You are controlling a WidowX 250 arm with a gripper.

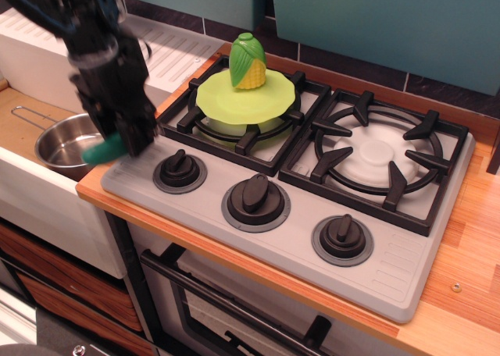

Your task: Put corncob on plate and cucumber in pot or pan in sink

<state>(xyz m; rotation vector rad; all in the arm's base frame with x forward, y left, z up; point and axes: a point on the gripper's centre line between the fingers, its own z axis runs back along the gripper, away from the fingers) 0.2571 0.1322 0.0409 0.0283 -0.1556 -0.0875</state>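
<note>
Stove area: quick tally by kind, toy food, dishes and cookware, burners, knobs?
Toy food: 2, corncob, cucumber
Dishes and cookware: 2, plate, pot
Burners: 2
Knobs: 3
Total: 9

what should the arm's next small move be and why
Probably carry the cucumber a little further left until it hangs over the pot, then open. The gripper holds it at the sink's edge, and the corncob is already on the plate.
</note>
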